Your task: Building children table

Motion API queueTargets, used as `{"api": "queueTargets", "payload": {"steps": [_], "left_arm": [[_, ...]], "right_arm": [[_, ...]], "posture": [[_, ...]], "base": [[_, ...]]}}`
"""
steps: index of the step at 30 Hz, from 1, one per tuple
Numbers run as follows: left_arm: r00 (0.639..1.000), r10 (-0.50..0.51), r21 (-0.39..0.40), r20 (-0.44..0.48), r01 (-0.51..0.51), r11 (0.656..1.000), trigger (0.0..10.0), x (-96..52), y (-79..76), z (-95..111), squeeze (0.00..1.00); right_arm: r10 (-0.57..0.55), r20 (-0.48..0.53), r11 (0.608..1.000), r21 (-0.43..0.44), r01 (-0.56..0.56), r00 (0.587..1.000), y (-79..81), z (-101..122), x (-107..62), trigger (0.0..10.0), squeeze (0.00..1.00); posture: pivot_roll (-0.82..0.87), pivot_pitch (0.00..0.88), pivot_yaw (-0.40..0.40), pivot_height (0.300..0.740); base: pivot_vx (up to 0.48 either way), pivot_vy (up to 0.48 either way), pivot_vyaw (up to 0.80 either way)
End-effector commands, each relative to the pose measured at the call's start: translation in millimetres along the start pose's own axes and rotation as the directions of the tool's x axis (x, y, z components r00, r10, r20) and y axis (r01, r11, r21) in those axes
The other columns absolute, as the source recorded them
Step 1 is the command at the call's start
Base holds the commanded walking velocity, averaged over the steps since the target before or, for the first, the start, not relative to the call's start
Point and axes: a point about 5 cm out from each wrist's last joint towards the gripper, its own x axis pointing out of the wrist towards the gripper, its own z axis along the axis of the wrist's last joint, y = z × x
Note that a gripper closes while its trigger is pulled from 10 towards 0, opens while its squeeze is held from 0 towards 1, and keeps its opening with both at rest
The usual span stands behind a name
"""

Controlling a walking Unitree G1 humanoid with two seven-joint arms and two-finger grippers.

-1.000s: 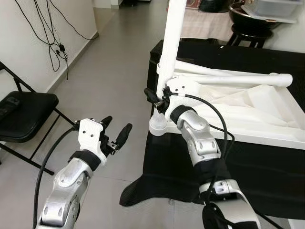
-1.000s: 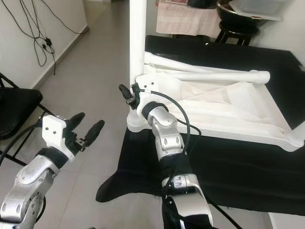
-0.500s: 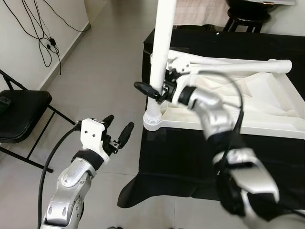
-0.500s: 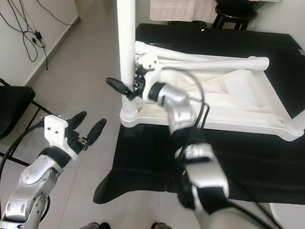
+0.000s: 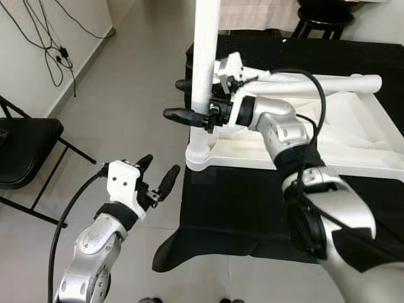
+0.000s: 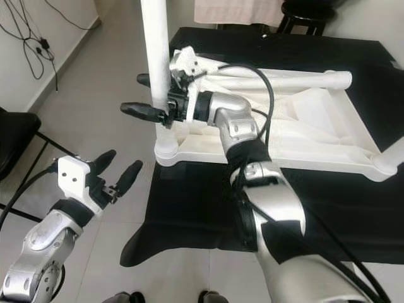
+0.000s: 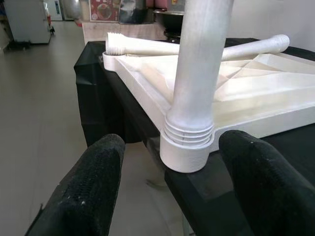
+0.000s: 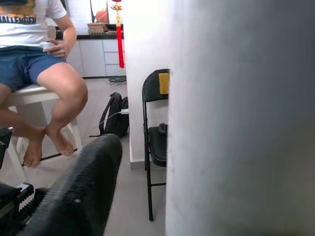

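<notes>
At the near left corner of the upturned white table frame (image 5: pixel 353 158), which lies on a black-draped tabletop (image 5: pixel 252 202), one white leg (image 5: pixel 205 63) stands upright in its corner socket (image 5: pixel 201 158), its long axis vertical. The right hand (image 5: pixel 189 101) is up at mid-height on that leg, its black fingers (image 5: pixel 183 115) straddling the tube, one on each side; whether they actually press on it I cannot tell, though the right wrist view has the leg right against the camera with a finger (image 8: pixel 78 191) just beside it. From this hand the socket lies straight down, at 6 o'clock. The left hand (image 5: pixel 156 173) waits lower, out over the floor (image 5: pixel 126 113), fingers spread wide and holding nothing; the socket sits at about 1 o'clock from it, near but apart. Two more loose legs (image 5: pixel 328 85) lie across the frame's far side. My judgement: the right arm, being nearer, is the one to seat or twist the leg home.
</notes>
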Motion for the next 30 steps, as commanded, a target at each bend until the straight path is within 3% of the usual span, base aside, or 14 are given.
{"api": "queueTargets", "payload": {"steps": [1, 8, 12, 17, 18, 19, 20, 21, 22, 23, 25, 26, 28, 30], "left_arm": [[1.000, -0.004, -0.006, -0.012, 0.004, 1.000, 10.0, -1.8, -2.4, -1.2, 0.00], [1.000, -0.005, -0.009, -0.018, 0.005, 1.000, 10.0, -2.5, -3.0, -1.2, 0.00], [1.000, -0.010, -0.013, -0.022, 0.010, 1.000, 10.0, -1.8, -2.5, -2.9, 0.00], [1.000, -0.008, -0.014, -0.023, 0.008, 1.000, 10.0, -1.6, -1.5, -3.5, 0.00], [1.000, -0.007, -0.014, -0.023, 0.006, 1.000, 10.0, -1.4, -0.1, -4.1, 0.00], [1.000, -0.006, -0.015, -0.023, 0.005, 1.000, 10.0, -0.8, 2.0, -4.8, 0.00], [1.000, -0.006, -0.015, -0.023, 0.005, 1.000, 10.0, -0.8, 2.0, -4.8, 0.00], [1.000, -0.007, -0.015, -0.024, 0.007, 1.000, 10.0, 0.7, 4.4, -5.6, 0.00], [1.000, -0.007, -0.015, -0.024, 0.007, 1.000, 10.0, 0.7, 4.4, -5.6, 0.00], [1.000, -0.011, -0.012, -0.026, 0.010, 1.000, 10.0, 3.0, 6.5, -6.7, 0.00], [0.999, -0.014, -0.010, -0.030, 0.014, 1.000, 10.0, 4.8, 8.5, -8.4, 0.00], [0.999, -0.014, -0.010, -0.030, 0.014, 1.000, 10.0, 4.8, 8.5, -8.4, 0.00], [0.999, -0.012, -0.010, -0.032, 0.011, 1.000, 10.0, 7.0, 12.4, -10.5, 0.00], [0.999, -0.012, -0.011, -0.033, 0.011, 1.000, 10.0, 8.0, 13.5, -11.5, 0.00]], "right_arm": [[0.030, -0.002, 1.000, -0.008, -0.030, 1.000, 2.5, -0.7, 5.5, 0.0, 0.00], [0.036, 0.001, 0.999, -0.003, -0.036, 0.999, 0.5, -1.4, -1.3, 0.0, 0.00], [-0.026, -0.012, 0.998, -0.050, 0.026, 1.000, -2.8, -10.2, -24.1, 0.0, 0.00], [-0.053, -0.032, 0.996, -0.077, 0.051, 0.998, -2.5, -17.6, -35.4, 0.0, 0.00], [-0.140, -0.060, 0.990, -0.032, 0.138, 0.988, 1.0, -32.9, -42.7, 0.0, 0.00], [-0.352, -0.117, 0.936, -0.019, 0.352, 0.929, 5.9, -55.6, -43.8, 0.0, 0.00], [-0.352, -0.117, 0.936, -0.019, 0.352, 0.929, 5.9, -55.6, -43.8, 0.0, 0.00], [-0.615, -0.200, 0.779, -0.004, 0.627, 0.763, 19.2, -82.3, -49.3, 0.0, 0.00], [-0.615, -0.200, 0.779, -0.004, 0.627, 0.763, 19.2, -82.3, -49.3, 0.0, 0.00], [-0.696, -0.273, 0.684, 0.032, 0.729, 0.665, 47.9, -103.5, -49.0, 0.0, 0.00], [-0.719, -0.309, 0.646, 0.032, 0.763, 0.622, 67.4, -113.9, -48.2, 0.0, 0.00], [-0.719, -0.309, 0.646, 0.032, 0.763, 0.622, 67.4, -113.9, -48.2, 0.0, 0.00], [-0.693, -0.325, 0.673, 0.027, 0.739, 0.643, 76.1, -120.4, -44.2, 0.0, 0.00], [-0.695, -0.312, 0.684, -0.011, 0.729, 0.647, 69.6, -118.2, -42.9, 0.0, 0.00]], "posture": [[0.08, 0.216, -0.061, 0.740], [0.07, 0.215, -0.056, 0.740], [0.05, 0.193, -0.051, 0.740], [0.04, 0.183, -0.050, 0.740], [0.02, 0.173, -0.049, 0.740], [0.01, 0.163, -0.044, 0.740], [0.01, 0.163, -0.044, 0.740], [-0.01, 0.154, -0.031, 0.740], [-0.01, 0.154, -0.031, 0.740], [0.00, 0.142, -0.018, 0.740], [-0.01, 0.123, -0.018, 0.740], [-0.01, 0.123, -0.018, 0.740], [-0.02, 0.107, -0.016, 0.740], [-0.01, 0.101, -0.034, 0.740]], "base": [[0.000, 0.000, 0.00], [0.000, 0.000, 0.00], [0.000, 0.000, 0.00], [0.000, 0.000, 0.00], [0.000, 0.000, 0.00], [0.000, 0.000, 0.00], [0.000, 0.000, 0.00], [0.000, 0.000, 0.00], [0.000, 0.000, 0.00], [0.000, 0.000, 0.00], [0.000, 0.000, 0.00], [0.000, 0.000, 0.00], [0.000, 0.000, 0.00], [0.000, 0.000, 0.00]]}}
